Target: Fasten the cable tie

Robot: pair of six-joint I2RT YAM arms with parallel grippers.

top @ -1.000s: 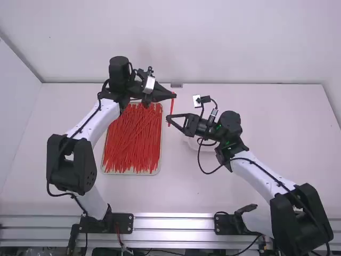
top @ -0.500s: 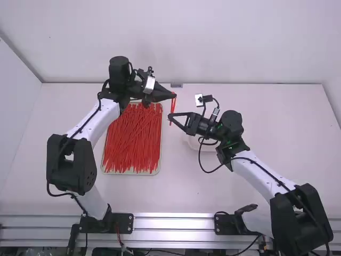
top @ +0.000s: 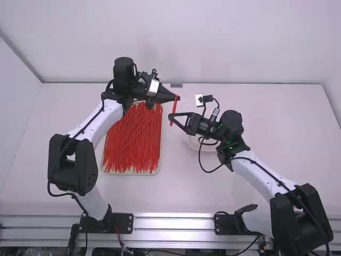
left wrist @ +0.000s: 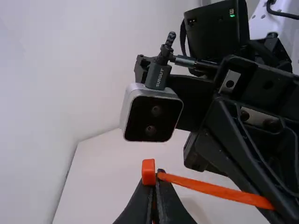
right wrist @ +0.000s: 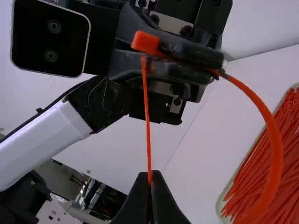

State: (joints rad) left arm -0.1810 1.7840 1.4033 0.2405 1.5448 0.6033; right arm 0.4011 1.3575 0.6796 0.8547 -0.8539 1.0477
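We saw left gripper (left wrist: 154, 195) pinched shut on the cable tie (left wrist: 211, 190) just behind its head. Right gripper (right wrist: 149, 180) was clamped on the strap. The tie was bowed between them, in the air beside the tray (top: 131, 173) of spare ties (top: 133, 136).

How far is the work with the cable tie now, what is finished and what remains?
Done: one red cable tie is off the tray and bent into a loop. In hand: the left gripper is shut near its head, the right gripper on its tail, which points at the head. Left: threading, which I cannot confirm, and pulling tight.
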